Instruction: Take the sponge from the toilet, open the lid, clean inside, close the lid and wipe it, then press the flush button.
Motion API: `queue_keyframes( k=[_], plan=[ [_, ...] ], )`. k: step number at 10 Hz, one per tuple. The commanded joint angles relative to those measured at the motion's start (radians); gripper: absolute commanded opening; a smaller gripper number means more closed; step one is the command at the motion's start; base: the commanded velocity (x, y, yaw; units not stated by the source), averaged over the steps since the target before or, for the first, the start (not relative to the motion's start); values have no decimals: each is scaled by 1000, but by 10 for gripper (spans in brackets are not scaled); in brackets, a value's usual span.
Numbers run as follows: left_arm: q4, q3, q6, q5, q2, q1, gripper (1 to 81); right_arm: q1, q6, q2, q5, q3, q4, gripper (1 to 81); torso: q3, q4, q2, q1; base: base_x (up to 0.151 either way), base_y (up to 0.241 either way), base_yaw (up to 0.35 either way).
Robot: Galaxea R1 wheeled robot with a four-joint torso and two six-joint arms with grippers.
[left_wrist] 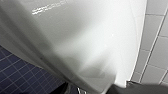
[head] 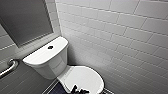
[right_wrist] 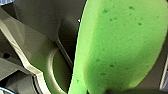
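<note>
Head view, looking down: white toilet (head: 48, 65) set in a corner against the white-tiled wall (head: 120, 37), lid (head: 86, 76) down flat over the bowl, flush button (head: 50, 47) dark and round in the middle of the tank top. Dark jagged robot part (head: 79, 90) at the bottom edge, over the lid's near rim; belonging to which arm, cannot tell. Metal grab bar (head: 8, 66) on the wall left of the tank, dark framed panel (head: 25, 20) above it. Left wrist view: glossy white toilet ceramic very close, blue floor tiles (left_wrist: 17, 75) on one side, pale wall tiles on the other; left gripper (left_wrist: 72, 90) just a dark sliver at the edge, apart or together impossible to tell. Right wrist view: sponge (right_wrist: 117, 47), bright green and pitted, standing on end hard up against the camera, clamped in the right gripper (right_wrist: 65, 37), green tint cast on the grey parts beside it. Sponge off the toilet, up at the gripper.
</note>
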Motion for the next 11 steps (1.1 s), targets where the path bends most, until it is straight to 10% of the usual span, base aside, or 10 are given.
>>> queue_keyframes(
  k=[1, 7, 11],
  plan=[
    [-15, 91, 20, -7, -22, -190, 811, -17, -2, -12, -78, 17, -16, 10, 0, 0, 0, 0, 0, 0, 0],
    [-18, 116, 9, -8, -34, -186, 811, -17, -2, -9, -78, 12, -14, 10, 0, 0, 0, 0, 0, 0, 0],
    [-18, 179, 8, -37, -64, -189, 811, -17, -2, -9, -77, 14, -16, 10, 134, 0, 0, 0, 0, 0, 0]
  ],
)
